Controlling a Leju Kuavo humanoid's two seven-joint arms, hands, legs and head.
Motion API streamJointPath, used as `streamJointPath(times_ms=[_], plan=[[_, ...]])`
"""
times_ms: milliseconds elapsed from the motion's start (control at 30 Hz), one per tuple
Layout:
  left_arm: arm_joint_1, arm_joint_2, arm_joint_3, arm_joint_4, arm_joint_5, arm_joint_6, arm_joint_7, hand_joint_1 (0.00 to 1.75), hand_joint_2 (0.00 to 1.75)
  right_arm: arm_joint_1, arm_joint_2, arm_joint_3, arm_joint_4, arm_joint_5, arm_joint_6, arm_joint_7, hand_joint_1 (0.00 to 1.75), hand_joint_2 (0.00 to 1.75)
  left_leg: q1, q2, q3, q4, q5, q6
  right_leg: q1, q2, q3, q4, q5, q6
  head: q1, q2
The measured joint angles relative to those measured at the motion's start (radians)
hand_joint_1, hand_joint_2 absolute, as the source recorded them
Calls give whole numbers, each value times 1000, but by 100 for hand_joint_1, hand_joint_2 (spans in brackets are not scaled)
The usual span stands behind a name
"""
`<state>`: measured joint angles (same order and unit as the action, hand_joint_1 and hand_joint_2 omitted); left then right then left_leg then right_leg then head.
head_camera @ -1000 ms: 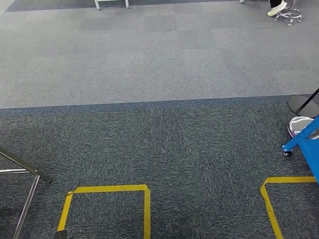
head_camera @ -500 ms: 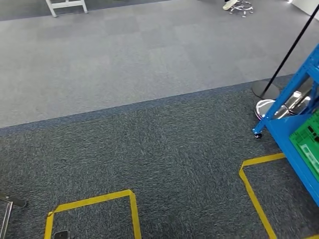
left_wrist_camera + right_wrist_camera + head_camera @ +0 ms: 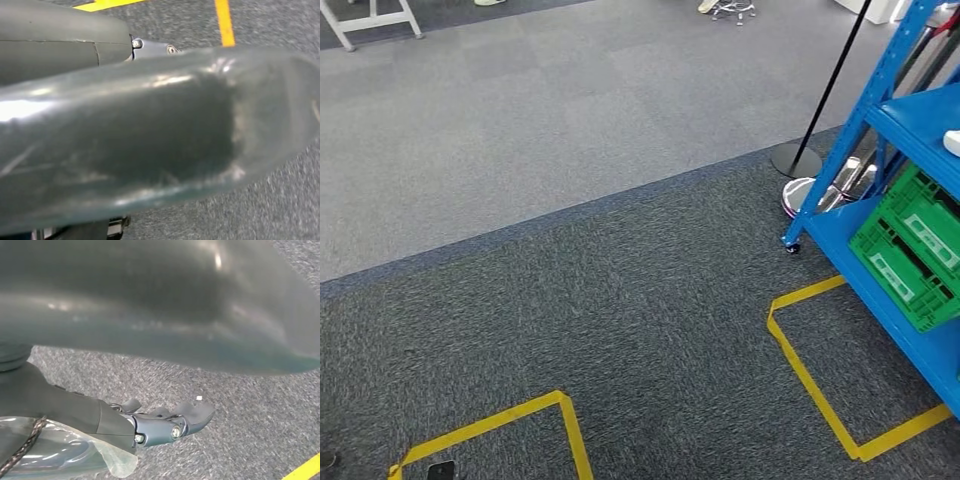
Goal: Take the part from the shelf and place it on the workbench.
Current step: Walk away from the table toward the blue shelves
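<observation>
Blue metal shelf [image 3: 916,120] with green plastic crates [image 3: 912,250] at right; right hand [image 3: 166,422] hangs empty, fingers extended; left hand state unclear, probably idle for walking.

We can see our right hand [image 3: 166,422] hanging over the carpet, fingers stretched out fairly straight, holding nothing. Our left hand [image 3: 153,47] is mostly hidden, so we can't tell its pose.

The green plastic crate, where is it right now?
In the head view, the green plastic crate sits at the right, on the blue metal shelf's lowest level, beside the yellow floor-tape outline.
</observation>
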<state>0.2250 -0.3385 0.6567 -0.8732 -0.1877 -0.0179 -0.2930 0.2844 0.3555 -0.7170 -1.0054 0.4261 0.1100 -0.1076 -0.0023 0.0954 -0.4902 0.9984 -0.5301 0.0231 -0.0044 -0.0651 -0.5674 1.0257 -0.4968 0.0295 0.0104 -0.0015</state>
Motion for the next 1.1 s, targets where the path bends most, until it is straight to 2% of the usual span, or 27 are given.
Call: streamJointPath(times_ms=[33, 100, 133, 167, 233, 267, 300, 333, 367, 400, 433, 467, 500, 533, 600, 633, 667, 733, 800, 833, 867, 900, 933, 967, 1000, 1033, 1100], plan=[[0, 0, 0, 0, 0, 0, 0, 0, 0, -1, 0, 0, 0, 0, 0, 0, 0, 0, -2, 9, 4, 1, -3, -5, 3, -3, 7, -12, -1, -7, 0, 0], [-1, 1, -2, 0, 0, 0, 0, 0, 0, 2, 0, 0, 0, 2, 0, -1, 0, 0, 0, 21, 12, 2, -10, -14, 3, 20, 8, -16, 0, -20, -1, 0], [-2, 2, -3, 0, 0, 0, 0, 0, 0, 3, 0, 0, 0, 3, 0, -1, 0, 0, 2, 10, 13, 11, -19, -19, 1, 30, 11, -20, 0, -25, -2, 0], [-2, 2, -4, 0, 0, 0, -1, 0, 0, 3, 0, -1, 0, 4, 0, -2, 0, 0, 4, -11, 6, 38, -38, -24, -2, 40, 15, -23, 1, -31, -5, 0], [-3, 3, -4, 0, 0, 0, -1, 0, 0, -1, 0, -2, 0, 5, 0, -3, 0, 0, 9, -64, -44, 154, -98, -30, -5, 63, 23, -25, 0, -38, -13, 0], [-3, 3, -4, 1, 0, 0, -1, 0, 0, -3, 0, -3, 0, 6, 1, -3, 0, 0, 10, -78, -80, 225, -126, -31, -5, 76, 24, -25, 0, -40, -14, 0], [-3, 3, -4, 1, 0, 0, -1, 0, 0, -4, 0, -3, 0, 7, 1, -3, 0, 0, 11, -84, -111, 278, -138, -31, -4, 89, 26, -25, -2, -41, -14, 0], [-3, 4, -3, 1, 0, 0, -1, 0, 0, -4, 0, -4, 1, 8, 2, -4, 0, 0, 11, -86, -128, 298, -129, -31, -4, 104, 29, -25, -3, -41, -14, 0], [-3, 4, -3, 1, 0, 1, -1, 0, 0, -3, 0, -5, 1, 11, 4, -5, 0, 0, 11, -88, -128, 277, -97, -29, -4, 118, 34, -24, -5, -41, -14, 0], [-3, 4, -3, 1, 0, 1, -1, 0, 0, -3, 0, -6, 2, 15, 8, -7, 0, 0, 11, -96, -112, 222, -49, -27, -4, 133, 40, -24, -8, -39, -14, 0], [-3, 4, -3, 1, 0, 1, -1, 0, 0, -3, 0, -7, 2, 20, 12, -9, 0, 0, 13, -116, -88, 155, -7, -25, -5, 147, 42, -24, -11, -37, -14, 0], [-2, 4, -3, 1, -1, 1, -1, 0, 0, -5, 0, -8, 2, 25, 18, -12, 0, 0, 14, -138, -65, 92, 22, -23, -5, 159, 44, -23, -14, -32, -14, 0], [-3, 4, -3, 2, -1, 2, -1, 0, 0, -5, 0, -8, 2, 28, 23, -15, 0, 0, 14, -156, -50, 49, 34, -22, -5, 170, 42, -21, -16, -27, -14, 0], [-4, 4, -2, 2, -1, 2, 0, 0, 0, -6, 0, -9, 2, 31, 27, -17, 0, 0, 14, -167, -44, 30, 31, -21, -6, 179, 37, -21, -16, -21, -14, 0], [-6, 4, -2, 3, -1, 2, 0, 0, 0, -2, 0, -10, 3, 34, 32, -20, 0, 0, 12, -156, -41, 17, 27, -13, -10, 193, 27, -23, -15, -8, -13, 0], [-6, 3, -2, 3, -1, 2, 0, 0, 0, 0, 0, -10, 3, 35, 32, -21, 0, 0, 12, -146, -38, 12, 28, -6, -10, 178, 22, -19, -19, -3, -12, 0], [-6, 2, -1, 3, -1, 2, 0, 0, 0, 0, 0, -10, 3, 36, 34, -21, 0, 0, 13, -134, -34, 7, 29, 1, -9, 154, 11, 2, -31, 1, -9, 0], [-6, 2, -1, 3, -2, 1, -1, 0, 0, -4, 0, -11, 4, 39, 42, -25, 0, 0, 11, -107, -28, 1, 26, 12, -6, 95, -44, 104, -82, 5, -4, 0], [-5, 2, 0, 3, -4, 1, -1, 0, 0, -8, -1, -14, 5, 45, 57, -31, 0, 0, 7, -78, -23, 1, 19, 18, -6, 75, -120, 232, -127, 8, -2, 0], [-6, 2, 1, 3, -5, 1, -1, 0, 0, -7, -1, -17, 7, 50, 66, -34, 0, 0, 6, -65, -19, 1, 14, 18, -6, 72, -140, 261, -125, 9, -2, 0], [-6, 2, 2, 3, -6, 1, -1, 0, 0, -7, -1, -21, 8, 55, 74, -37, 0, 0, 4, -52, -13, 1, 8, 18, -6, 70, -140, 251, -103, 9, -2, 0], [-6, 2, 2, 4, -8, 1, -1, 0, 0, -6, -1, -26, 9, 60, 81, -39, 0, 0, 3, -40, -5, 1, 2, 17, -5, 63, -119, 202, -66, 6, -2, 0], [-6, 2, 3, 4, -9, 1, -1, 0, 0, -6, -1, -30, 10, 65, 87, -42, 0, 0, 3, -29, 5, 1, -5, 14, -3, 45, -86, 132, -27, 1, -2, 0], [-6, 1, 3, 4, -10, 0, -1, 0, 0, -7, -1, -33, 11, 68, 92, -44, 0, 0, 0, -19, 13, 2, -14, 10, 2, 22, -53, 68, -2, -6, -2, 0], [-5, 1, 4, 4, -11, 0, -1, 0, 0, -9, -1, -35, 11, 70, 96, -46, 0, 0, -2, -9, 20, 2, -20, 6, 7, 4, -27, 23, 11, -13, -2, 0], [-5, 1, 4, 4, -11, 0, -1, 0, 0, -10, -1, -36, 12, 72, 98, -47, 0, 0, -4, 1, 25, 3, -26, 0, 12, -8, -14, 1, 11, -19, -3, 0], [-6, 2, 3, 4, -11, 0, -1, 0, 0, -11, -1, -41, 12, 73, 100, -48, 0, 0, -5, 20, 34, -1, -33, -10, 15, 8, -9, -5, 5, -28, -6, 0]])
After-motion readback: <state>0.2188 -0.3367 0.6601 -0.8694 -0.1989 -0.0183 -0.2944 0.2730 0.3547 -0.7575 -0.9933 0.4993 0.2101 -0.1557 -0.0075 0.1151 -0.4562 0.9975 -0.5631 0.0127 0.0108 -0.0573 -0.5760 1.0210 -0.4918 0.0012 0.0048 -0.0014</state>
